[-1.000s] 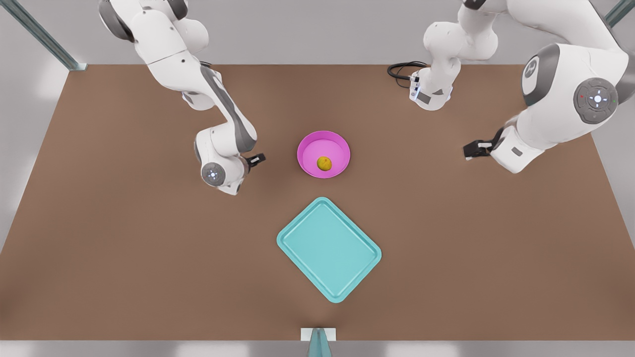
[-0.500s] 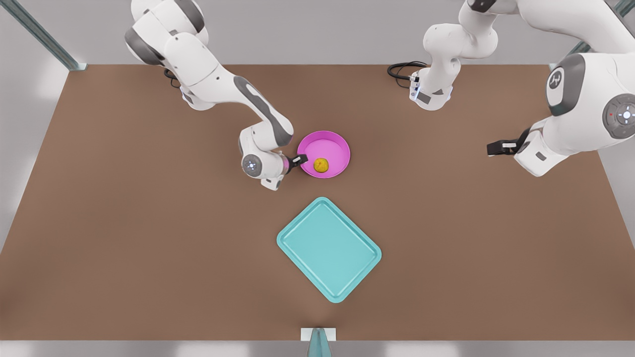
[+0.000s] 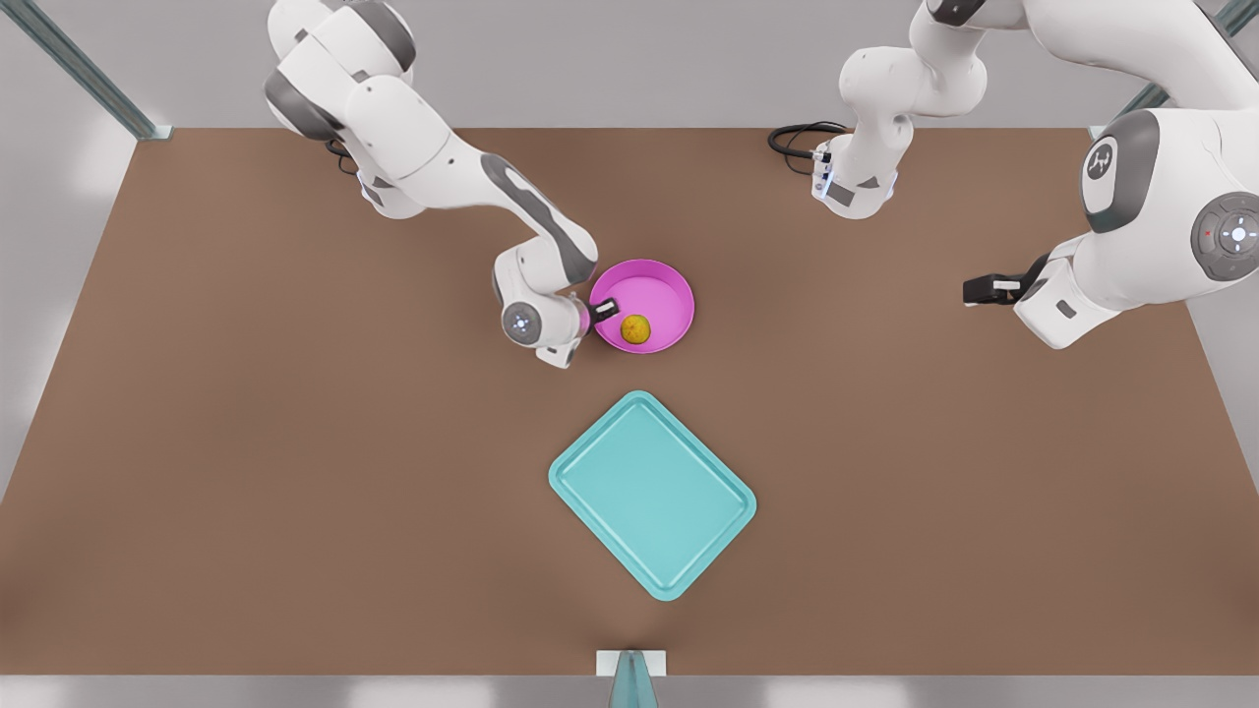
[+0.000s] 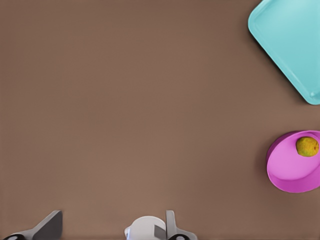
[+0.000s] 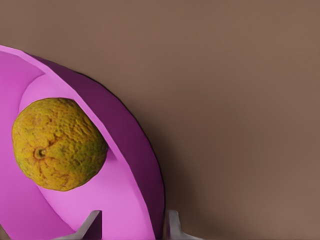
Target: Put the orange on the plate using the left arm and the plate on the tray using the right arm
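I am putting my right jaws (image 3: 602,312) open around the plate (image 3: 661,285) rim, one finger (image 5: 91,226) on each side, probably to carry it to the tray (image 3: 689,531). The orange (image 3: 635,328) is sitting inside the plate. My left jaws (image 3: 984,289) are waiting open over the bench (image 3: 246,442)

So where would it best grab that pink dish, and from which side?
Its raised rim, on the front view's left, one finger inside and one outside: the wall of the plate is thin and upright, and the orange leaves room there. The right tool straddles it, open; the left tool waits, open.
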